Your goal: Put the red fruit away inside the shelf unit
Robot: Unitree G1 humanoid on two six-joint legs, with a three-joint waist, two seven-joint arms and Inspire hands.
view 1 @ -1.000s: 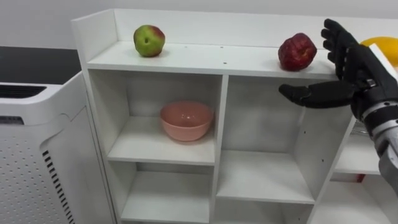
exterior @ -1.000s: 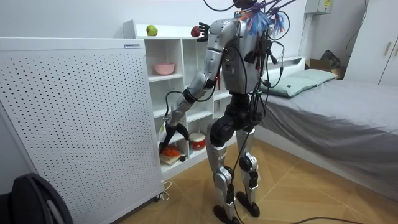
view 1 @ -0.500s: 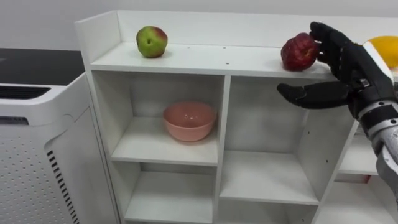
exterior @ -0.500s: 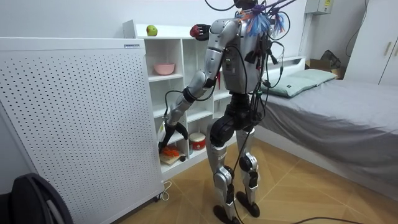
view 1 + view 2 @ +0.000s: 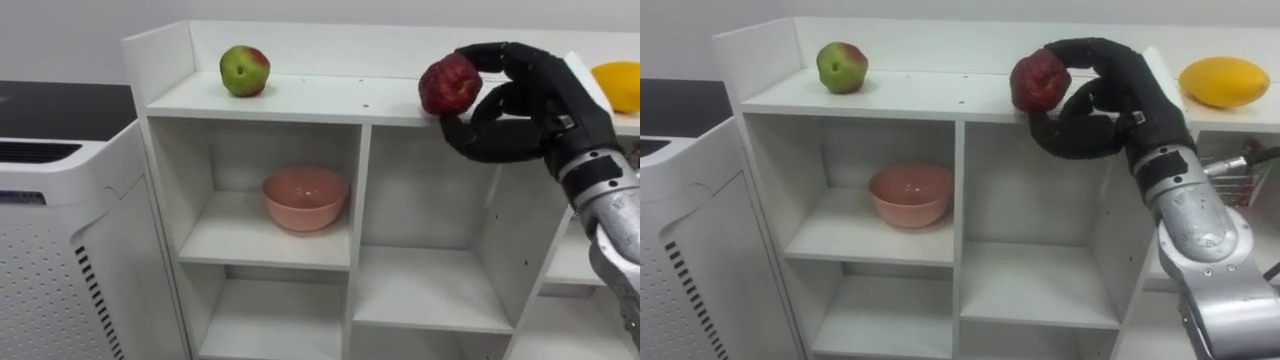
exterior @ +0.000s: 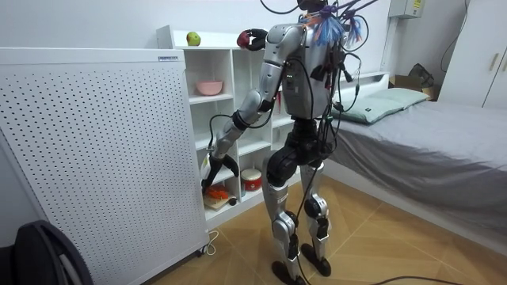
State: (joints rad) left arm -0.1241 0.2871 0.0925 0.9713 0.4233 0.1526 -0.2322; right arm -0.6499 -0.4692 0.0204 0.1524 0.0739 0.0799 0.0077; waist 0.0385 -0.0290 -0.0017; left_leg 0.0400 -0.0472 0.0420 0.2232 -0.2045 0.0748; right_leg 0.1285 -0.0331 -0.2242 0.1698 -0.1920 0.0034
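Curling round the red apple point(image 5: 449, 84), the right hand point(image 5: 528, 108) holds it with the fingers point(image 5: 500, 52) arched over the top and far side and the thumb pressed in from below, at 5 o'clock of the fruit. The apple sits right at the front lip of the closet's point(image 5: 165, 190) top board point(image 5: 310, 98), to the right of the upright divider point(image 5: 358, 200); whether it rests on the board or is lifted just clear of it I cannot tell. At 9 o'clock of it, well apart, a green-and-red apple point(image 5: 244, 69) stands close to the raised end wall, and a bare run of white board lies between the two. At 3 o'clock, beyond the hand, a yellow fruit point(image 5: 615, 85) lies on the same board. A low back rail point(image 5: 330, 45) closes the board at 12 o'clock, while its front edge is open. At 7 o'clock, in the upper left compartment, a pink bowl point(image 5: 304, 195) sits upright near the middle of its shelf; the compartment at 6 o'clock is an open bay. The robot stands upright facing the closet, with a white perforated panel point(image 6: 95, 142) at the room view's left and a bed point(image 6: 444, 134) at its right. The left hand point(image 6: 212, 172) hangs low by the bottom shelves, open.
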